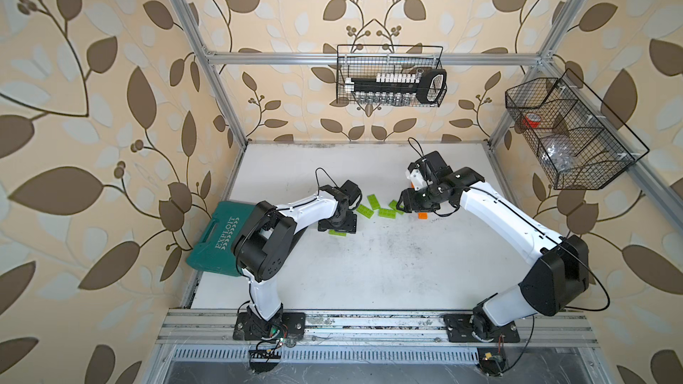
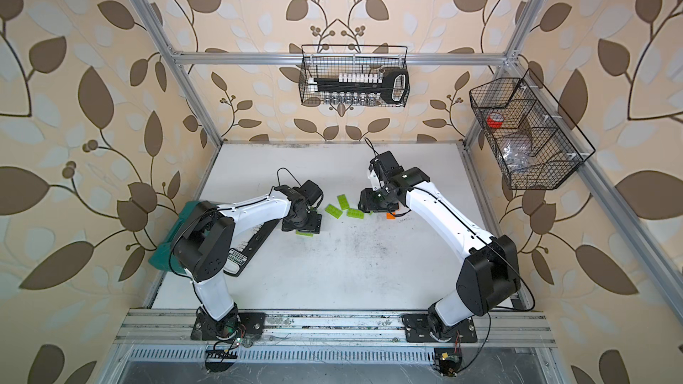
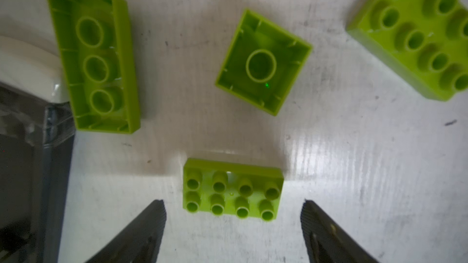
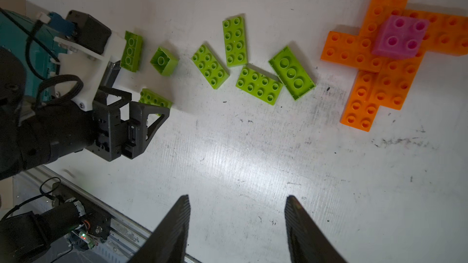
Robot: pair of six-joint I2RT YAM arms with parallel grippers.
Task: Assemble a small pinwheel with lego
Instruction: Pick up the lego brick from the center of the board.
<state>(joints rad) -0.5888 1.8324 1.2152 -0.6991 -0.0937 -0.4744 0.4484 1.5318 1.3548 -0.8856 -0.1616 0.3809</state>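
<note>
Plainly the left gripper (image 3: 233, 202) was the nearer, its jaws spread wide and empty just short of a studs-up lime-green brick (image 3: 232, 189) on the table (image 3: 354, 148), long axis running jaw to jaw, while the right gripper (image 4: 238, 196) hung half open, empty, near the orange cross (image 4: 379, 84).

Your two top views sit side by side high above the front rail, looking down and toward the back wall, far enough off that both top views share the whole white table (image 1: 369, 271) and both arms. Your left wrist view looks straight down from close over the table, past the left gripper (image 3: 233, 203), onto a lime-green brick (image 3: 232, 189). Your right wrist view sits farther back behind the right gripper (image 4: 238, 196) and slants across the table, so it shares that brick (image 4: 154, 98) and its green neighbours.
</note>
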